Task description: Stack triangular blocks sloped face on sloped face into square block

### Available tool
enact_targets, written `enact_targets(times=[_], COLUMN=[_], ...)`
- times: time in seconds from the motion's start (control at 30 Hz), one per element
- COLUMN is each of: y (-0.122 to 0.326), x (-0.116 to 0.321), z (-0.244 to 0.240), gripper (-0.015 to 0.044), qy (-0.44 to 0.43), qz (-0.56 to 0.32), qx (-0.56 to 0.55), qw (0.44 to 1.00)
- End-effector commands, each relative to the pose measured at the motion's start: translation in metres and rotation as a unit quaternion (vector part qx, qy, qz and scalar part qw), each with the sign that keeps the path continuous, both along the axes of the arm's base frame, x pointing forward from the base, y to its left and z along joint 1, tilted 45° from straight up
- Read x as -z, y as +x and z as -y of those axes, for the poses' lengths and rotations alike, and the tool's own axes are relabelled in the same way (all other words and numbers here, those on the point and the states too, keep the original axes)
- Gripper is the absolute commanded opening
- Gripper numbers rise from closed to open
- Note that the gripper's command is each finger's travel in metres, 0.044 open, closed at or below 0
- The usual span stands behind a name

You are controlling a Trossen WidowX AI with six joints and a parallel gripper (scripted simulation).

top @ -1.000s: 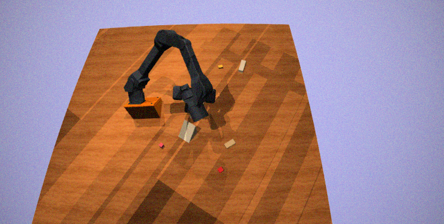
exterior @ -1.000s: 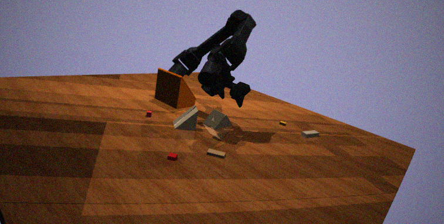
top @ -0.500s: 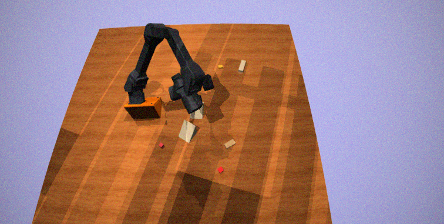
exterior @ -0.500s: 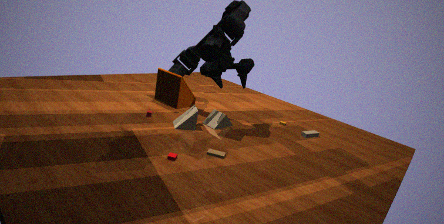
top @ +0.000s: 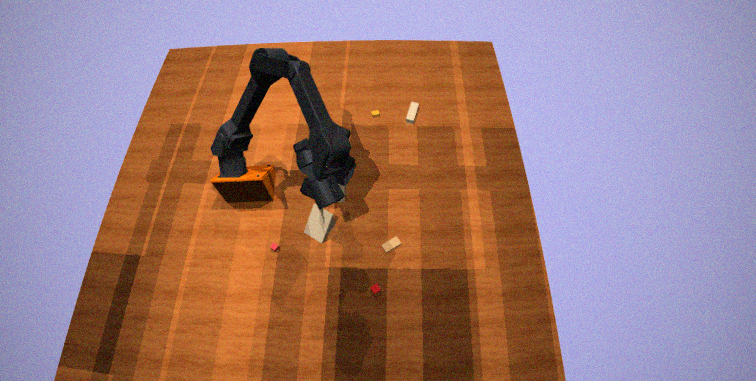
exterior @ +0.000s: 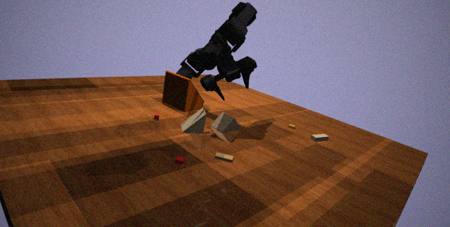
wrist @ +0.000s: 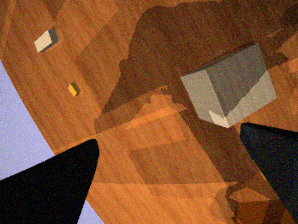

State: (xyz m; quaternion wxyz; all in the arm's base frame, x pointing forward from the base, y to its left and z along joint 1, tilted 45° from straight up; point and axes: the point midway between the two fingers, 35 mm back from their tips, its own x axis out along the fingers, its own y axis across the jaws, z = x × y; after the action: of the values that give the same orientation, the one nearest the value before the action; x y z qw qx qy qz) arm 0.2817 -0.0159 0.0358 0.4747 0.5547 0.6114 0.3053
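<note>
One grey triangular block (top: 317,225) (exterior: 196,123) rests on the table with its sloped face up. The other grey triangular block (exterior: 225,124) (wrist: 235,85) lies close beside it, apart from it; in the exterior view a lower corner points down towards the viewer, and I cannot tell exactly which face it rests on. In the top view the arm hides most of it. My gripper (exterior: 235,93) (wrist: 169,138) is wide open and empty, above the table and higher than both blocks. In the wrist view the second block is beyond the right fingertip, not between the fingers.
A tan block (top: 391,244) (exterior: 224,156) and a red cube (top: 375,288) (exterior: 180,159) lie in front. A pink-red cube (top: 274,247) (exterior: 156,117) is left of the blocks. A yellow piece (top: 375,113) (wrist: 73,89) and white block (top: 412,112) (wrist: 46,41) lie farther off. The orange base (top: 246,188) is near.
</note>
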Motion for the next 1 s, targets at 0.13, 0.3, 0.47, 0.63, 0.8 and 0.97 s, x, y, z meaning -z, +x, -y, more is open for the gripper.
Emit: enact_targets(times=[0.13,0.3,0.47,0.63,0.8,0.97], y=[-0.003,-0.005,-0.007,-0.009,-0.009,-0.009], x=[0.039,0.051,0.060,0.068,0.069,0.069], z=[0.016,0.020,0.022,0.024,0.025,0.025], gripper=[0.0440,0.0440,0.0440,0.0440,0.0440,0.0440], qy=[-0.017,-0.020,-0.023,-0.026,-0.027,-0.027], qz=[0.470,0.591,0.699,0.790,0.797,0.797], qx=[-0.119,-0.146,-0.167,-0.183,-0.184,-0.184], qw=[0.874,0.793,0.695,0.585,0.574,0.574])
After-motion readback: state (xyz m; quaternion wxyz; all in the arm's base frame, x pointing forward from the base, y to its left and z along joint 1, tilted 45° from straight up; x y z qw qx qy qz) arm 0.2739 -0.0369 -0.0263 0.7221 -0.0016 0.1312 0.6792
